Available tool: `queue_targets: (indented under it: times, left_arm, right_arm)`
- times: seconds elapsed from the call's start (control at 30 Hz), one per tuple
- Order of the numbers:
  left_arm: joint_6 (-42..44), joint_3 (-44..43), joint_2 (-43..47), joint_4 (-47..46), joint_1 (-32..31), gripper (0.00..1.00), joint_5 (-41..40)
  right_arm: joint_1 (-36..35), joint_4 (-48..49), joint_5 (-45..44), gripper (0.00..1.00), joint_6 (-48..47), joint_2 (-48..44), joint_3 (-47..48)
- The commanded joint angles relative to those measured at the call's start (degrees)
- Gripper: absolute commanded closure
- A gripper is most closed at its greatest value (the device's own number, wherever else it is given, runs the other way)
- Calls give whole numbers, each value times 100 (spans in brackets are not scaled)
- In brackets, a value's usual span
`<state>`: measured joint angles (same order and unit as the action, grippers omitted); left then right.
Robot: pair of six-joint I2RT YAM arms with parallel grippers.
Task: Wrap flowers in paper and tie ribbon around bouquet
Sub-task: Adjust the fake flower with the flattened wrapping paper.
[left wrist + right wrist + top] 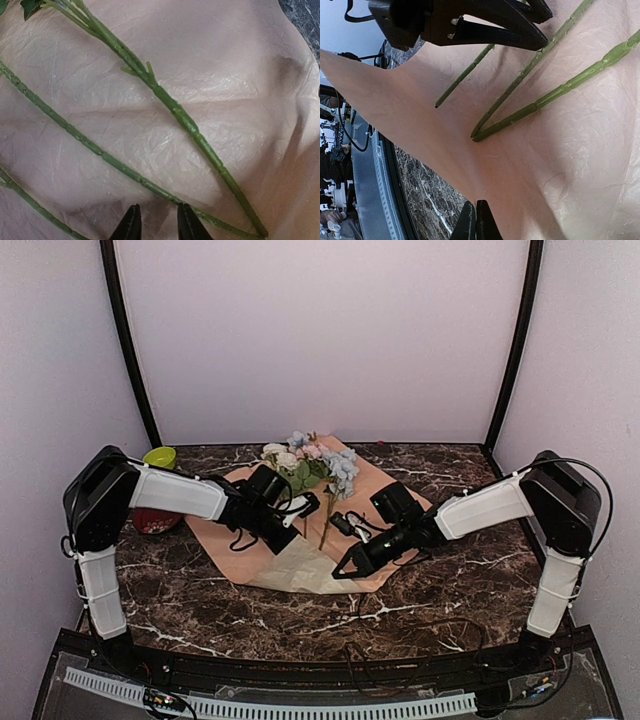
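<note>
The right tool (475, 220) is clamped on the paper (570, 165) edge, holding it raised to fold over the flowers (535, 107) lying ahead. The left tool (159, 224), tips narrowly apart, hovers above their stems, probably to steady them.

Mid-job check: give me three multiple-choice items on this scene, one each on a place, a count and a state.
1. Where do the pink, white and blue artificial flower heads lie? A far end of the crinkled peach wrapping paper; B in a vase; C on the floor.
2. Thin green stems in the left wrist view? A one; B three; C six.
3. Right gripper? A wide open; B shut on the paper's near edge; C out of view.
Key: A, heads rest on paper; B, three stems cross it; B, closed fingertips pinch paper.
</note>
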<state>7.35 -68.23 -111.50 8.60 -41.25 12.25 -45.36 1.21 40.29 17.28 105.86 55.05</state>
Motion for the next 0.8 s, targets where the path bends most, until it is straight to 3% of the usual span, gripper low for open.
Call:
queue_targets:
  times: [0.0,0.07,0.23,0.77]
  left_arm:
    - [28,125,700,-266,73,74,167]
    - [-107,251,824,-279,247,76,-62]
    - [-570,73,562,368,566,96,-1035]
    - [-487,-238,-168,221,467,97,-237]
  right_arm:
    - [-30,-3,-21,100,15,74,151]
    - [-31,-16,-19,100,-2,82,149]
    - [-29,-78,-34,100,-46,115,172]
    - [-29,-112,-71,100,-32,119,259]
